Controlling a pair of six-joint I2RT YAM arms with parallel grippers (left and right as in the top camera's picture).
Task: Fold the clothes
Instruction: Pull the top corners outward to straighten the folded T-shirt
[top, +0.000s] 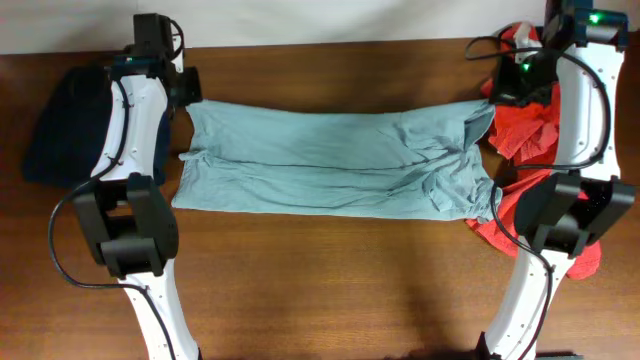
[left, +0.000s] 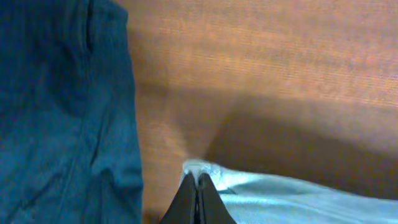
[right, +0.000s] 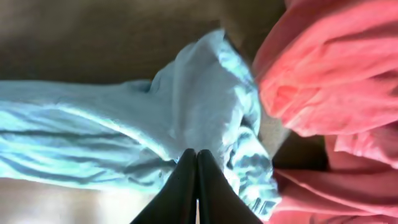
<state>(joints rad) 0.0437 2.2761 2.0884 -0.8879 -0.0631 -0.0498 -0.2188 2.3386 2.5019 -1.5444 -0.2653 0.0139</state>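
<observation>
Pressed-together fingertips of the left end effector (left: 196, 178) pinch a corner hem of the pale blue-grey T-shirt (top: 330, 160). The right end effector (right: 197, 152) is likewise fully closed, nipping bunched cloth at the shirt's opposite end. That T-shirt lies spread lengthwise across the worktop (top: 330, 290). A dark navy garment (top: 55, 120) lies near its left end, and an orange-red shirt (top: 535, 130) touches its right end.

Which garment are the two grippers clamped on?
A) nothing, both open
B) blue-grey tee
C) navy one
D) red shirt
B: the left gripper and right gripper are each shut on an end of the tee, which spans between them. The navy garment and red shirt lie off to the sides.
</observation>
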